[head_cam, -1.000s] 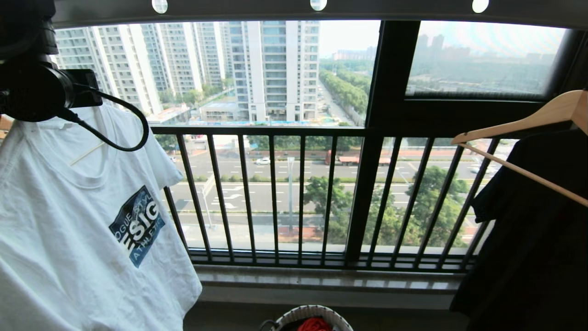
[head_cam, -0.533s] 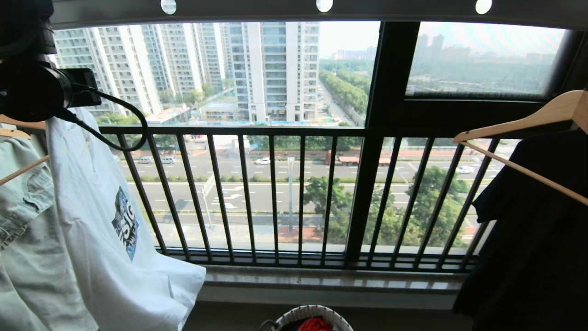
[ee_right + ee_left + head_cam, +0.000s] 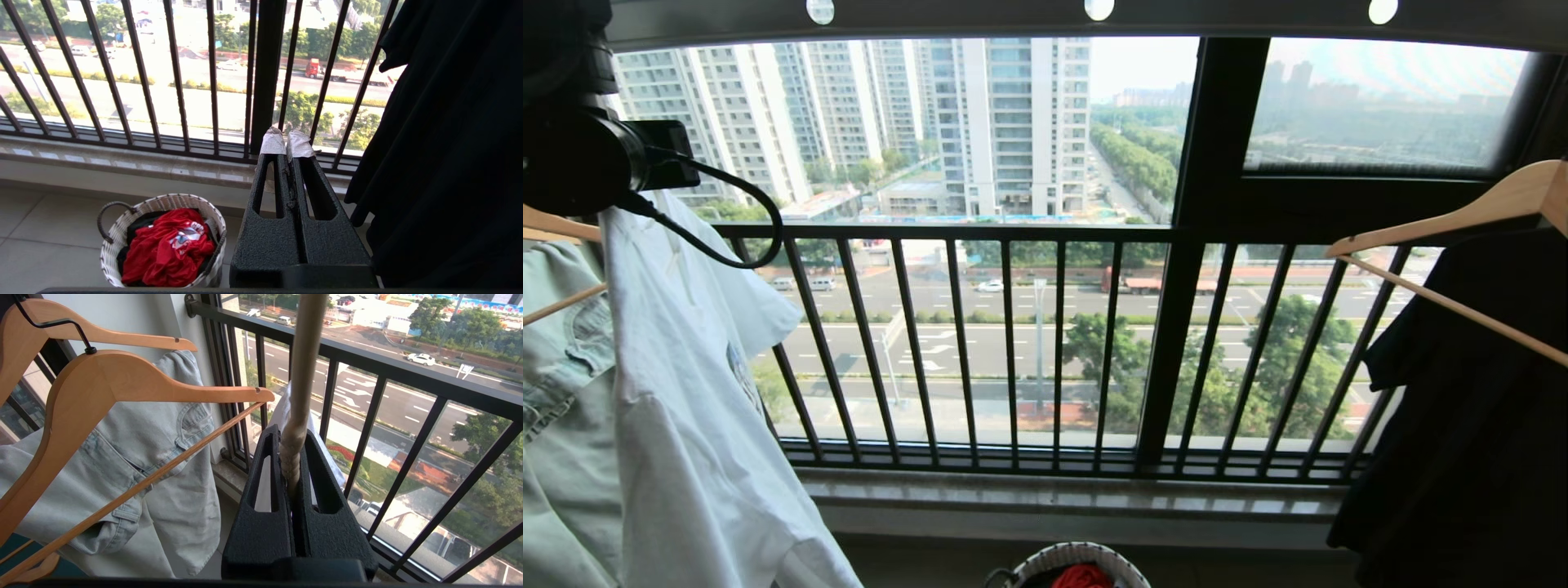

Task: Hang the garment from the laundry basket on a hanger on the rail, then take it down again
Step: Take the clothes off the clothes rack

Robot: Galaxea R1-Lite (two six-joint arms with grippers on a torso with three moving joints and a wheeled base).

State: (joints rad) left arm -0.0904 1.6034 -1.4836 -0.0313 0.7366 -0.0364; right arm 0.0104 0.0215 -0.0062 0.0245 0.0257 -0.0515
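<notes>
The garment (image 3: 686, 392), a white T-shirt, hangs edge-on at the left of the head view with its logo almost turned away. In the left wrist view my left gripper (image 3: 291, 433) is shut on the twisted neck of the cream hanger (image 3: 304, 355), whose stem rises out of the view. White cloth (image 3: 267, 490) shows below the fingers. The left arm (image 3: 580, 155) is high at the left, under the rail (image 3: 947, 16). The laundry basket (image 3: 118, 232) stands on the floor with a red garment (image 3: 167, 245) in it. My right gripper (image 3: 286, 145) is shut on nothing, low near the basket.
A pale denim garment (image 3: 155, 457) on wooden hangers (image 3: 122, 379) hangs just left of the T-shirt. A black garment (image 3: 1462, 408) on a wooden hanger (image 3: 1445, 216) hangs at the right. The black railing (image 3: 1013, 343) and window sill (image 3: 1094, 498) lie ahead.
The T-shirt has swung on its hanger from front-on to edge-on. Its logo has turned out of sight and the denim garment behind it has come into view. The arm stayed put.
</notes>
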